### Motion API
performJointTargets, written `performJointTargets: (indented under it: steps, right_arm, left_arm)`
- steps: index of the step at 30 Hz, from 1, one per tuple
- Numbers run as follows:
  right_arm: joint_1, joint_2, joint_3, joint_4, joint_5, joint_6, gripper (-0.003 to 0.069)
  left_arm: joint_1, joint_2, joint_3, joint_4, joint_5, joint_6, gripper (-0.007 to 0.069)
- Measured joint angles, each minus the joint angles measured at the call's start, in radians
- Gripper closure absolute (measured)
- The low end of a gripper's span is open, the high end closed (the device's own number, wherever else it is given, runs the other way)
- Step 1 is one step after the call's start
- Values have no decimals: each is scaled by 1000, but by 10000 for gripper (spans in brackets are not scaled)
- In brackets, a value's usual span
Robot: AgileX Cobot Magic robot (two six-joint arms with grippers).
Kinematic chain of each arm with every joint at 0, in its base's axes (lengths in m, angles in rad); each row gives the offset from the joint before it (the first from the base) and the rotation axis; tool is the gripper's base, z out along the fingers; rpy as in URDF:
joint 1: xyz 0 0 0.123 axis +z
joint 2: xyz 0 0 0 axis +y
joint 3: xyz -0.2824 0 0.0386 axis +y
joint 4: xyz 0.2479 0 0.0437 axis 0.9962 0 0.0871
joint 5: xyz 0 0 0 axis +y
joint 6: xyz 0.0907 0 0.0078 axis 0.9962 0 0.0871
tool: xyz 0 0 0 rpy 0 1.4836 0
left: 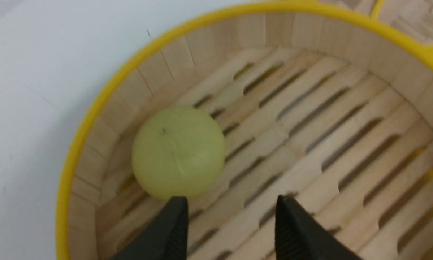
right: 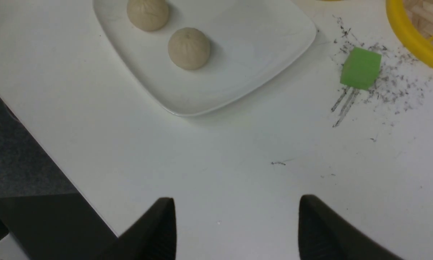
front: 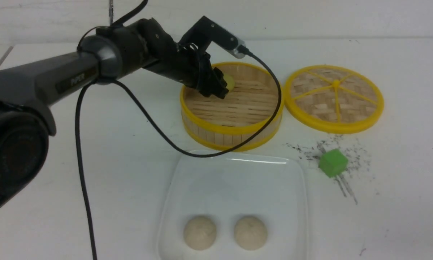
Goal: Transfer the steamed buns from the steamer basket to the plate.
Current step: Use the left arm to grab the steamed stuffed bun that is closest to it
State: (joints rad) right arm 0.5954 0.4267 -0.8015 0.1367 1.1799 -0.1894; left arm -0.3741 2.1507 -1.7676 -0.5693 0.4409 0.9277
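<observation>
Two beige buns (front: 199, 233) lie on the plate (front: 238, 169). The left hand (left: 230, 198) is open beside the yellow bun (left: 178, 151) in the steamer basket (left: 173, 54). The right hand (right: 236, 198) is open too.

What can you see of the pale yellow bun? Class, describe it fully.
The pale yellow bun is a small smooth dome, dough-like, with faint pleats meeting at its top. It sits upright on the slatted floor of the steamer basket, near the wall. The open left claw hangs beside it, not around it.
</observation>
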Motion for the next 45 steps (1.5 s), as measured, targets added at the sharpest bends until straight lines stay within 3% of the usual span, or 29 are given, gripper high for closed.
performJointTargets:
  steps: [7,19,30,45]
  right_arm:
    - [0,0,0,1,0,0,204]
    - [0,0,0,11,0,0,204]
    - [0,0,0,11,20,0,204]
    - [0,0,0,11,36,0,204]
  left_arm:
    - [0,0,0,-69,-24,51,254]
    - [0,0,0,-74,-7,50,254]
    - [0,0,0,42,28,-17,254]
    - [0,55,-3,57,-30,-8,254]
